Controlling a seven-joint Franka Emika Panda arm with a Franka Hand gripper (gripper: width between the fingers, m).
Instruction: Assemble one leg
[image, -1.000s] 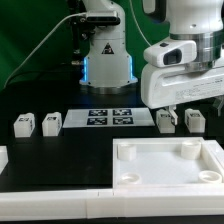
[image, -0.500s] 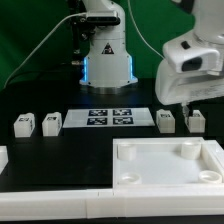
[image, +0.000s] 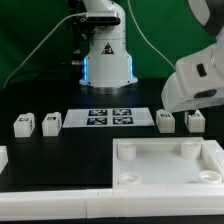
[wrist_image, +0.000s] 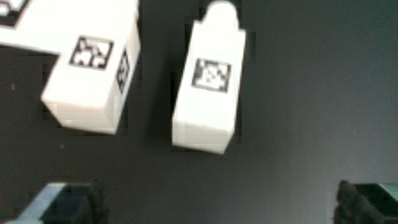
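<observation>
Leg (wrist_image: 214, 90): small white block with a black-and-white tag on its face, resting on the dark table (wrist_image: 302, 130), in line with the gap between the tool's tips.
Neighbouring leg (wrist_image: 93, 75): looks the same, just beside it but apart, with a dark strip of table between them.
Exterior view: near pair of legs (image: 166, 121) toward that view's right, behind the tabletop's (image: 165, 185) far rim and under the arm (image: 200, 75). Far pair of legs (image: 50, 123) sits well apart toward its left, with the marker board (image: 108, 118) between the two pairs.
Tool (wrist_image: 217, 203): spread wide and holding nothing, neither tip touching the leg.
Handling: judged light, rigid, smooth plastic, probably a little slippery. It is not fragile, but a glancing tip would easily nudge or topple it.
Grip point: across the two long flat sides near mid-length, pads square to them, leaving the narrower end free for a tabletop socket.
Risk: the finger on the neighbour's side must drop into the gap without shoving the other block.
</observation>
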